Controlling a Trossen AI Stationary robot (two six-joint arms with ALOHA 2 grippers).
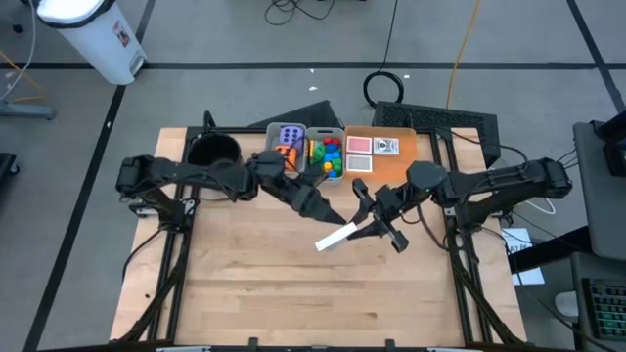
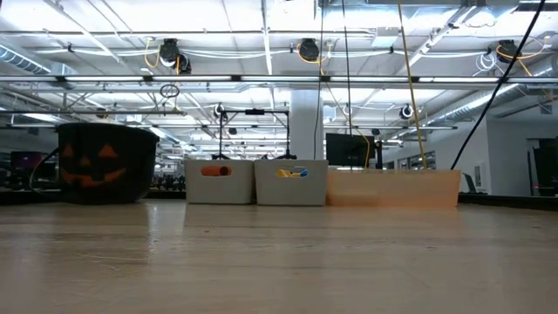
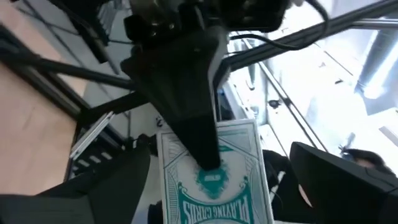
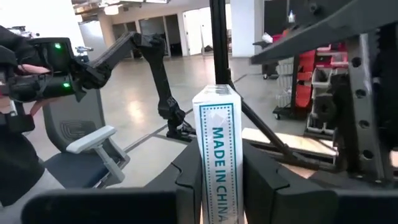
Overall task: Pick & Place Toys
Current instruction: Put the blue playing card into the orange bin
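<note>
You've got the wooden table (image 1: 293, 284) filling most of the high view, bare planks across the near half, grey floor all round it. Low view looks level over the wood into a big hall w/ bright ceiling lights and pipework.

Both arms meet mid-table. Right gripper (image 1: 364, 231) is clamped on the card box (image 1: 336, 238), a white pack of playing cards, held above the wood, not resting on it. Its long axis runs diagonally in the high view, free end pointing toward the near-left of the table, gripped end at the right arm. In the right wrist view the card box (image 4: 216, 155) stands on end between the dark fingers (image 4: 188, 180), narrow printed edge facing the lens.

Left gripper (image 1: 337, 216) sits just beside the box, jaws spread wide, holding nothing. Left wrist view: teal card back (image 3: 214, 177) right up front, right arm's finger across it.

Along the far edge, left to right: black pumpkin bucket (image 2: 106, 161), two grey bins (image 2: 255, 181) touching side by side, purple die (image 1: 290, 134) in the left one, coloured bricks (image 1: 328, 154) in the right, then the orange tray (image 1: 386, 161) w/ picture cards (image 1: 373, 146). All well apart from the held box.
</note>
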